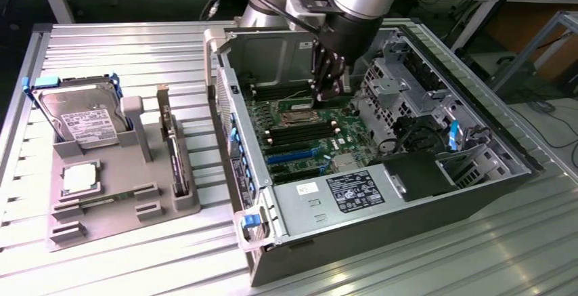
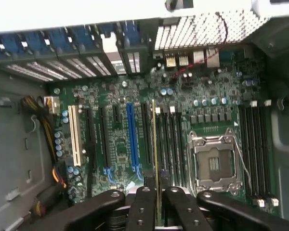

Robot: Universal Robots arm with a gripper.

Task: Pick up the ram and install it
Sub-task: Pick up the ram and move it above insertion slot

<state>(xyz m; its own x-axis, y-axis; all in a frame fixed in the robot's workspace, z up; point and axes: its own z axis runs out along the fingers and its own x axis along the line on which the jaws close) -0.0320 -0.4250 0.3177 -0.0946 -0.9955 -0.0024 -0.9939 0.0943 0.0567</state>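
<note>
Presently, on the slatted surface (image 1: 118,52), the open case (image 1: 407,231) lies on its side with the arm reaching into it. At the exterior view's left, a grey tray (image 1: 99,221) carries a drive (image 1: 86,116) standing upright, well apart from the work.

Inside the case, the board (image 2: 115,144) faces up. Its socket (image 2: 214,163) is bare, with black memory slots (image 2: 176,144) just beside it.

Your hand (image 2: 156,204) is closed on the ram (image 2: 155,139). It grips the stick edge-on above the board, and the stick runs along the memory slot farthest from the socket. I cannot tell whether the ram touches that slot.

In my judgement, good practice for this step is as follows:
- Keep the ram upright and parallel to the slot.
- Confirm that the white end latches stand open.
- Match the notch, then press evenly along the length, not at one end.

The main risk is a tilted stick binding in the slot.

The drive carries a white label and the silver-grey box in the case carries a dark label (image 1: 352,191). Neither can be read, and no brand can be made out.
</note>
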